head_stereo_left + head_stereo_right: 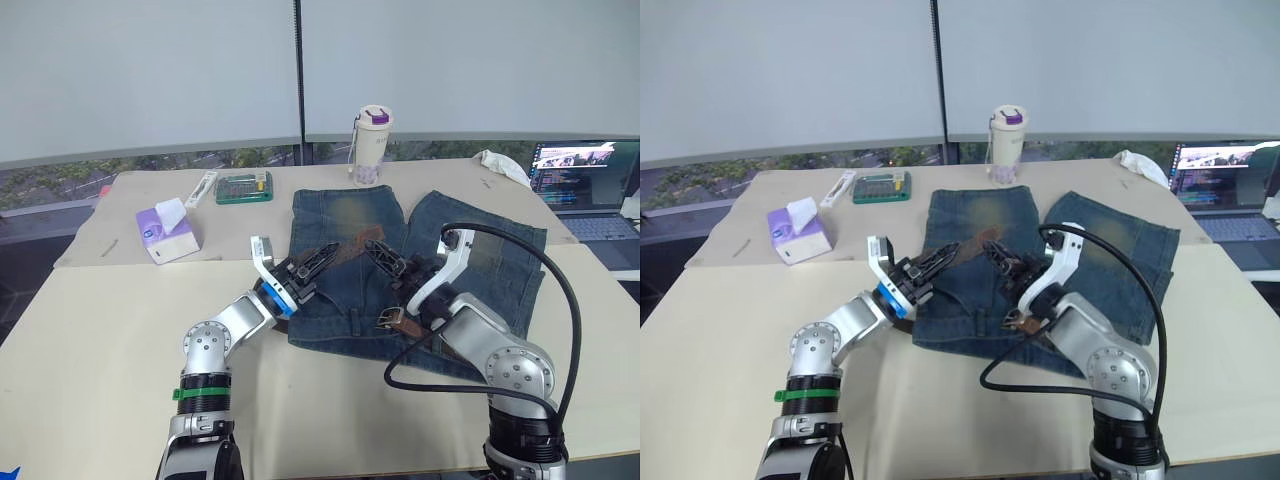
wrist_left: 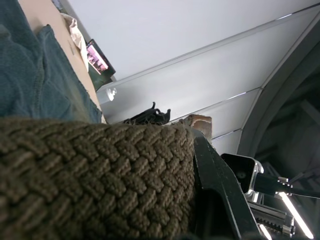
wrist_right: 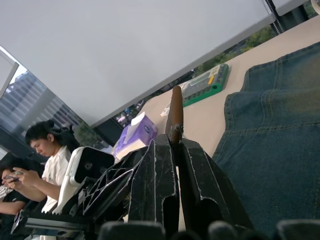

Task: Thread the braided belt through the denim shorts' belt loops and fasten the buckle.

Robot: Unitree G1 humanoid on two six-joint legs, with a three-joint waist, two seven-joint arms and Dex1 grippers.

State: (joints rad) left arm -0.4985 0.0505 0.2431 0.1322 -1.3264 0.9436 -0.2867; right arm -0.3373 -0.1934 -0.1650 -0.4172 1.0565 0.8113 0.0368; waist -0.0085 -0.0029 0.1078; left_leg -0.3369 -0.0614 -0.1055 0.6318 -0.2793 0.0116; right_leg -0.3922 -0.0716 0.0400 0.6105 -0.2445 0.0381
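A beige table [image 1: 90, 330] stands before white roller blinds [image 1: 150, 70] over windows.

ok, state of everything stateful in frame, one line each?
braided belt: tapered end held up above the shorts, pinched at two spots
buckle: unfastened, near the waistband
denim shorts: flat on the table
left end effector: shut on the strap
right end effector: shut on the tapered end
bottle: upright, lidded
laptop: open, screen lit
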